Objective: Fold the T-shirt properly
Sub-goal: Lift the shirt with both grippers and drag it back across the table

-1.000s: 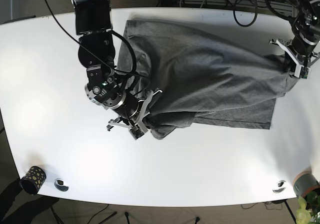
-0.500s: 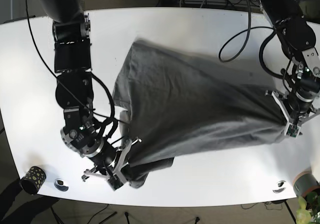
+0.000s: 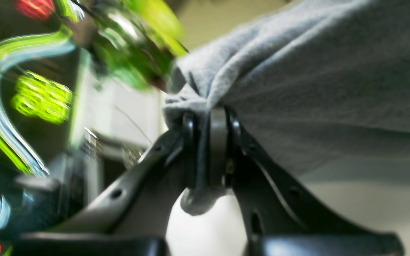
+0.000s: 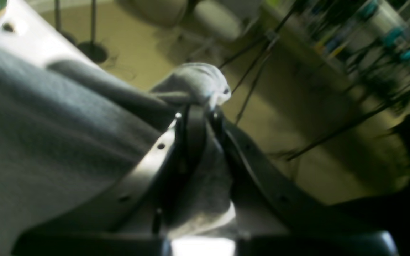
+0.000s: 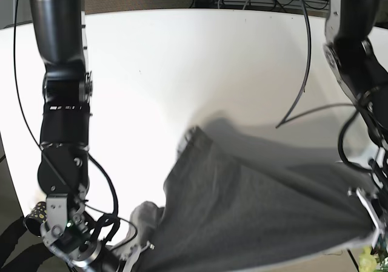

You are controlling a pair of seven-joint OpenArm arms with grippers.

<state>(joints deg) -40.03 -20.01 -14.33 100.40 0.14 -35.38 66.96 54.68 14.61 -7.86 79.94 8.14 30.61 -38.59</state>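
Left gripper and right gripper each clench the grey T-shirt, spread across the frame's lower right.

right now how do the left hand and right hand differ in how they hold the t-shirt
The left hand pinches fabric that spreads to its right; the right hand has the T-shirt spreading to its left. In the base view, the left hand grips the right corner, the right hand the bottom-left. Both are shut on bunched grey cloth.

left end effector clamped, grey T-shirt bunched
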